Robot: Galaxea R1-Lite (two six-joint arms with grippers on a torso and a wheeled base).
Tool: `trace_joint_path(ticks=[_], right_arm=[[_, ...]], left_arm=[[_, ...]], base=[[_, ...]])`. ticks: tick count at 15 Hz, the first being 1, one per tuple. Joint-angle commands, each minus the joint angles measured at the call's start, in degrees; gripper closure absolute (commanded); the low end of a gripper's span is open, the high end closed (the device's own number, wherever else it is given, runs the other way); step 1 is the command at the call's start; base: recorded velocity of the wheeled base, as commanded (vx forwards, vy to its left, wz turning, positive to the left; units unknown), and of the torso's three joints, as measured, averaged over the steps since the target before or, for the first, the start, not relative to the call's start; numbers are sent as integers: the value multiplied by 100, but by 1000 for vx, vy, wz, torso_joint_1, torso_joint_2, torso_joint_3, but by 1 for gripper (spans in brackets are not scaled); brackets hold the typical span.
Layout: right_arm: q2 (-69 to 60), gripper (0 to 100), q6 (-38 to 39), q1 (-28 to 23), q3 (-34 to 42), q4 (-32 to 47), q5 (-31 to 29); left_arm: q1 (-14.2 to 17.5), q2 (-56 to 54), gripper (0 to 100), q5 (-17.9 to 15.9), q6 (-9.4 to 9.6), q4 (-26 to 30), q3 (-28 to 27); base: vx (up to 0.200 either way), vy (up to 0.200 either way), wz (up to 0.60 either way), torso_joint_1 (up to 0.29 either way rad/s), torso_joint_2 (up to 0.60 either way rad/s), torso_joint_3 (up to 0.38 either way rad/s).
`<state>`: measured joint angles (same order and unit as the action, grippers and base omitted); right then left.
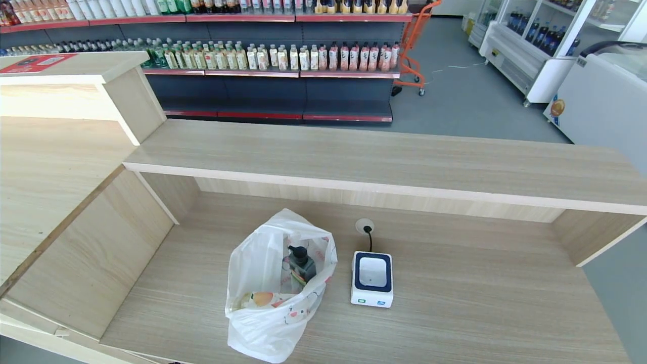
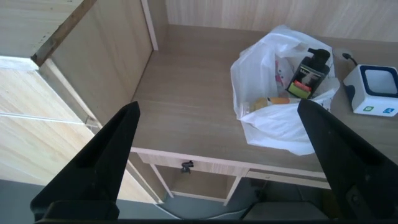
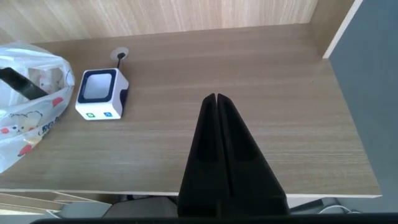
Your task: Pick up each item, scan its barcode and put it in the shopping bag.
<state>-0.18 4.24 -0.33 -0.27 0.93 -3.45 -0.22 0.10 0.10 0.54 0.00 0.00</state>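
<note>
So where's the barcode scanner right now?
Head view: the barcode scanner sits on the wooden counter just right of the shopping bag, in front of the round cable port.

Shopping bag [image 1: 263, 328] ahead of left hand [image 2: 219, 104]: film hides at most the very bottom of the pump bottle [image 1: 301, 263], and the packet [image 1: 260, 299] under it is unidentifiable. Scanner [image 2: 375, 89] is clipped at the frame edge beyond that hand. Off to the right hand's [image 3: 216, 98] side, the bag is clipped too. The cable [image 1: 369, 238] vanishes into the desk [image 1: 455, 303] grommet [image 1: 364, 224].

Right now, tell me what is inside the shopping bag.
Inside the shopping bag: a dark pump bottle upright and a pale package lying low. The bag's folds hide anything deeper.
</note>
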Motion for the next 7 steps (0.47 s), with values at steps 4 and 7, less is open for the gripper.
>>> trace_joint_path(ticks=[4,7], right_arm=[[18,100,-2,7,0,-5,-7],[18,100,-2,7,0,-5,2]], left_arm=[[4,-1,0,-1,-1,0,0],[4,-1,0,-1,-1,0,0]], base=[[0,0,0,0,0,0],[0,0,0,0,0,0]])
